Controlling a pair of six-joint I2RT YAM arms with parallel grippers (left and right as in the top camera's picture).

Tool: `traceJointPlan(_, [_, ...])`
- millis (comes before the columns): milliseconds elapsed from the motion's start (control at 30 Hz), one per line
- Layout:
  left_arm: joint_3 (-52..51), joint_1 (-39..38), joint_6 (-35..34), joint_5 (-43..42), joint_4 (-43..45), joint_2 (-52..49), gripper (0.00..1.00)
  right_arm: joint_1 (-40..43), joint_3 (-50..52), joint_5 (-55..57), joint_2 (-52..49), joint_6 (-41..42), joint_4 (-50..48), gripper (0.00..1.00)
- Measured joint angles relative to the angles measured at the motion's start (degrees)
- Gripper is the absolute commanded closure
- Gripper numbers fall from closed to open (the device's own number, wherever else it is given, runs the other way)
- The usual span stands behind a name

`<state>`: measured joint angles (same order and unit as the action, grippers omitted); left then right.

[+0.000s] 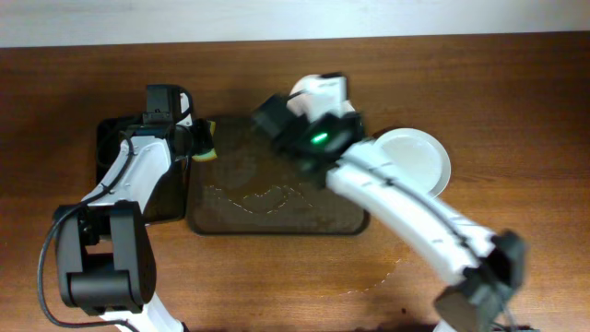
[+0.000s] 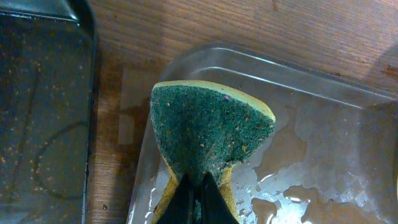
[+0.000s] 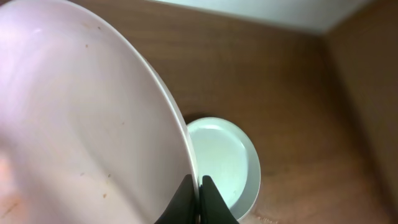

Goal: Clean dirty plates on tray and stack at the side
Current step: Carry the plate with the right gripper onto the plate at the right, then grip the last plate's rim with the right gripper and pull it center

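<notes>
Tray edges: your tray (image 1: 355, 226) sits mid-table with its raised rim all round. Its left side lies just beside the black tray (image 1: 111, 166), with a thin strip of wood between them in the left wrist view.
Open room: bare table (image 1: 516, 83) shows to the right of the side plate (image 1: 419, 157) and along the far edge. Your right arm crosses the tray's right far corner.
Left gripper (image 2: 198, 194): its fingers are pinched narrow on the sponge (image 2: 205, 130), nearly meeting through the yellow layer. It holds the sponge over the tray's far left corner, close to the rim. You cannot tell whether the sponge touches the tray floor.
Sponge: green scouring face toward the camera, yellow backing at the edges, squeezed into a fan shape.
Right gripper (image 3: 199, 198): its fingers are closed thin on the rim of the held plate (image 3: 81, 124), one on each face. In the overhead view the wrist is blurred above the tray's far part.
Held plate: white, tilted steeply on edge and raised above the table. A few small brown specks dot the face you see.
Side plate: white, lying flat on the wood just right of the tray and apart from it. It looks clean. You cannot tell whether more than one plate lies there.
Tray floor: dark brown and translucent, with water (image 2: 298, 186) pooled in streaks and patches.
</notes>
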<state>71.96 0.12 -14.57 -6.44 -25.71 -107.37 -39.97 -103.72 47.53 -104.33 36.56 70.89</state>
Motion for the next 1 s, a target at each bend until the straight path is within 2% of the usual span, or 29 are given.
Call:
traceJointPlan(167, [0.00,0.00,0.00,0.00,-1.09,0.00,0.99,28.52,-0.20,-20.61,8.33,-3.10,9.35,0.96])
traceJointPlan(200, [0.00,0.00,-0.02,0.00,-1.14,0.00,0.99,31.08,0.02,-21.92,8.26,-3.61,9.66,0.96])
traceJointPlan(267, [0.00,0.00,0.00,0.00,-1.73,0.00,0.99,37.88,2.78,-26.29,8.33,-5.90,7.17,0.96])
traceJointPlan(333, [0.00,0.00,0.00,0.00,-2.01,-0.02,0.99,43.41,11.41,-31.01,8.04,-8.35,0.92,0.96])
traceJointPlan(467, [0.00,0.00,0.00,0.04,-2.21,-0.02,0.99,44.87,28.89,-35.69,7.63,-9.90,-17.14,0.95])
traceJointPlan(500, [0.00,0.00,0.00,0.00,-2.29,-0.02,0.99,44.87,31.93,-37.09,7.54,-9.94,-21.09,0.90])
traceJointPlan(600, [0.00,0.00,0.00,0.02,-2.29,-0.02,0.99,44.85,38.01,-40.44,7.52,-10.03,-26.32,0.48])
traceJointPlan(633, [0.00,0.00,-0.02,0.00,-2.32,-0.02,0.99,44.85,38.56,-41.42,7.52,-10.08,-26.08,0.43])
traceJointPlan(733, [0.00,0.00,-0.02,0.02,-2.34,-0.02,0.99,44.85,37.05,-44.15,7.26,-11.61,-20.63,0.41])
traceJointPlan(800, [0.00,0.00,0.00,0.00,-2.32,-0.02,0.99,44.63,28.79,-47.04,6.62,-13.25,-14.84,0.43])
traceJointPlan(833, [0.00,0.00,0.00,0.00,-2.40,-0.02,0.99,43.63,21.88,-49.42,6.64,-14.27,-15.06,0.44])
traceJointPlan(900, [0.00,0.00,-0.02,0.00,-2.34,-0.02,0.99,39.52,15.56,-52.78,7.10,-13.90,-19.30,0.44])
traceJointPlan(1000, [0.00,0.00,0.00,0.02,-2.32,-0.02,0.99,33.31,15.41,-53.64,5.55,-8.57,-21.99,0.43])
